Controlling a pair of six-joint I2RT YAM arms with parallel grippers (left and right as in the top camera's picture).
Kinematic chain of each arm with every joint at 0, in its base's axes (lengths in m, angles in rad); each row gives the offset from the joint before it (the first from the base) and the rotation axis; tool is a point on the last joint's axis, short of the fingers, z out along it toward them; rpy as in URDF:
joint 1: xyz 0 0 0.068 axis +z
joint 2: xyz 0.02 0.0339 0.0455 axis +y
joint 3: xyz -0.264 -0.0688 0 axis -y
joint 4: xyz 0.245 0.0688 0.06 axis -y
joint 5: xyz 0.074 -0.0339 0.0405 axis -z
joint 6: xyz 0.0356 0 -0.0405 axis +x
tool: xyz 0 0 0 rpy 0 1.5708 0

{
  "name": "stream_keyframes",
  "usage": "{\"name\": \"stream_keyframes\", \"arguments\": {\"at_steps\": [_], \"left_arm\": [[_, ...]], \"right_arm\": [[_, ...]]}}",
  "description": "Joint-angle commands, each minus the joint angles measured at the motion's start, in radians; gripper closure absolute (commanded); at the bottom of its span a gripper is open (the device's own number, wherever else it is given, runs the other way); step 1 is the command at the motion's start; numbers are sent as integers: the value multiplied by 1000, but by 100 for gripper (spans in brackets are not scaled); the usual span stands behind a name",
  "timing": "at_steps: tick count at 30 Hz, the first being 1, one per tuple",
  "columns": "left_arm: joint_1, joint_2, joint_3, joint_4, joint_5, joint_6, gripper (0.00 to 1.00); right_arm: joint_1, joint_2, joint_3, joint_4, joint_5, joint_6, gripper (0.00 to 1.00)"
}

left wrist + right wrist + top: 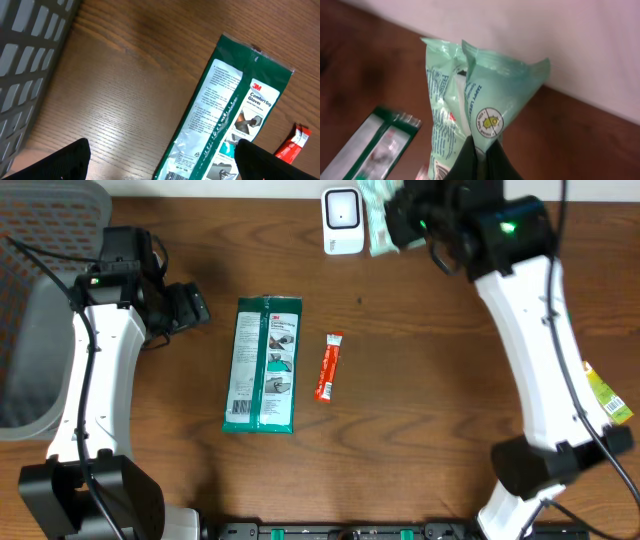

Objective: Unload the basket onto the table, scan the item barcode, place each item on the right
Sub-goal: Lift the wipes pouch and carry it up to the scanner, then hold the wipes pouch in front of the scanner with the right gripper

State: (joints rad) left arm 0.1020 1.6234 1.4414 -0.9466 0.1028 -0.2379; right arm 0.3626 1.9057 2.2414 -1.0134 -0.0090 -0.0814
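Observation:
My right gripper (481,152) is shut on a pale green packet (470,100), pinching a fold of it. From overhead that green packet (381,220) hangs at the table's far edge, right beside the white barcode scanner (342,221). A round germ badge shows on the packet in the right wrist view. My left gripper (162,165) stands open above the wood, one finger over the near end of a green glove pack (227,115). It holds nothing.
The green glove pack (263,364) lies flat mid-table with a small red sachet (329,366) to its right. A grey mesh basket (40,330) stands at the left edge. Another packet (606,395) lies at the right edge behind the right arm.

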Motion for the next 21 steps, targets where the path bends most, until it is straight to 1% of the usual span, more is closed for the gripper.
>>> {"name": "stream_keyframes", "arguments": {"at_steps": [1,5,7,11,16,18,21], "left_arm": [[4,4,3,-6,-2,6,8],[4,4,3,-6,-2,6,7],[4,4,3,-6,-2,6,8],[4,4,3,-6,-2,6,8],[4,4,3,-6,-2,6,8],[4,4,3,-6,-2,6,7],[4,4,3,-6,-2,6,8]], "right_arm": [[9,81,16,101,65,-43,99],[13,176,16,240,109,-55,99],[19,221,16,302,177,-65,99],[44,320,16,436,360,-164,99],[101,450,16,660,601,-331,99],[130,502,16,779,713,-426,99],[171,581,16,999,868,-625,99]]}}
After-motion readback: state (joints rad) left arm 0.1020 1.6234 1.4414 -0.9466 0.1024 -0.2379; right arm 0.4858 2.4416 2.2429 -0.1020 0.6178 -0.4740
